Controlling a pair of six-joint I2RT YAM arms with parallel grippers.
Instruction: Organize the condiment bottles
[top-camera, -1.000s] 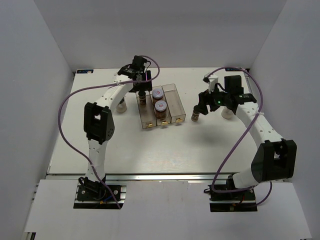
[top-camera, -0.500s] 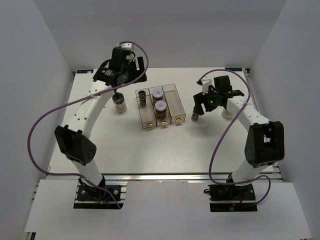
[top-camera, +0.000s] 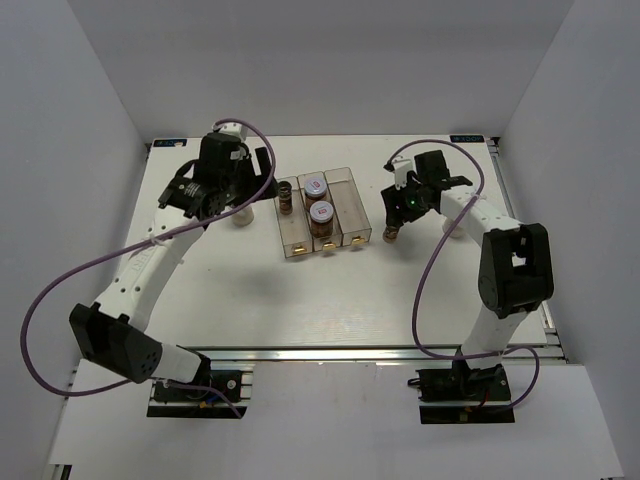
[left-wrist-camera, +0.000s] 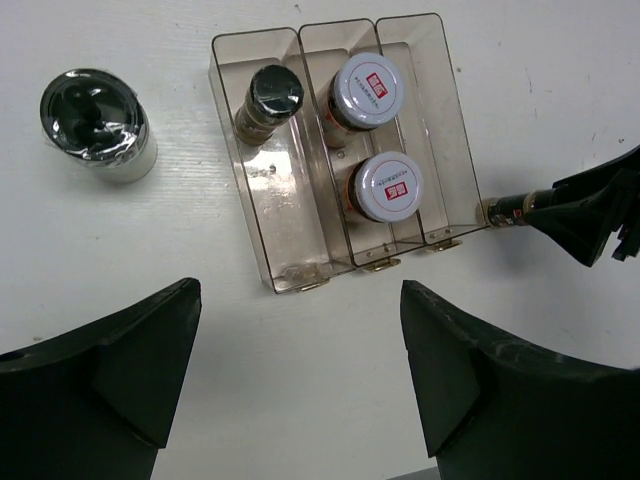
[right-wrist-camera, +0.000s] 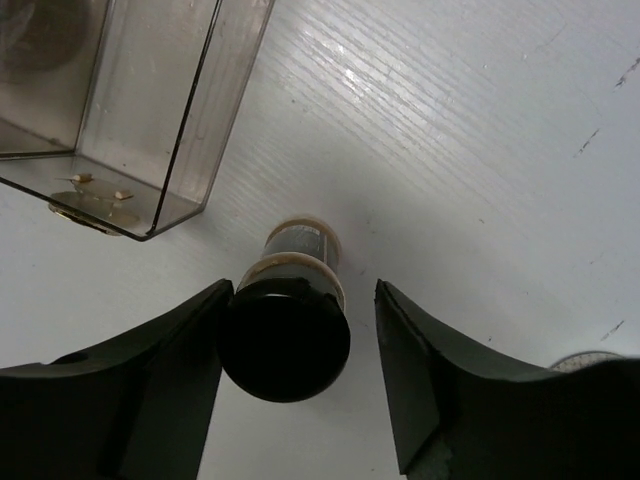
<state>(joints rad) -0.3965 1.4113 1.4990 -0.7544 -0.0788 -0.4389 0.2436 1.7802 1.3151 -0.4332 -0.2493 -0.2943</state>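
Note:
A clear three-compartment tray (top-camera: 352, 210) holds a slim dark-brown jar (top-camera: 285, 197) in its left slot and two wider brown jars with pale lids (top-camera: 316, 186) (top-camera: 321, 212) in the middle slot. My left gripper (top-camera: 238, 196) is open and empty, raised left of the tray, above a white jar with a dark cap (top-camera: 240, 215) (left-wrist-camera: 96, 126). My right gripper (top-camera: 397, 212) (right-wrist-camera: 300, 372) is open around the second slim dark jar (top-camera: 392, 235) (right-wrist-camera: 286, 328), which stands upright on the table just right of the tray. Its left finger is against the black cap; its right finger is apart.
The tray's right slot (left-wrist-camera: 425, 110) holds nothing. Another white jar (top-camera: 455, 229) stands beneath my right forearm, mostly hidden; its rim shows in the right wrist view (right-wrist-camera: 590, 358). White walls enclose the table on three sides.
My left gripper has left the slim jar standing in the tray's left slot and swung out to the left. My right gripper has shifted slightly left around the other slim jar.

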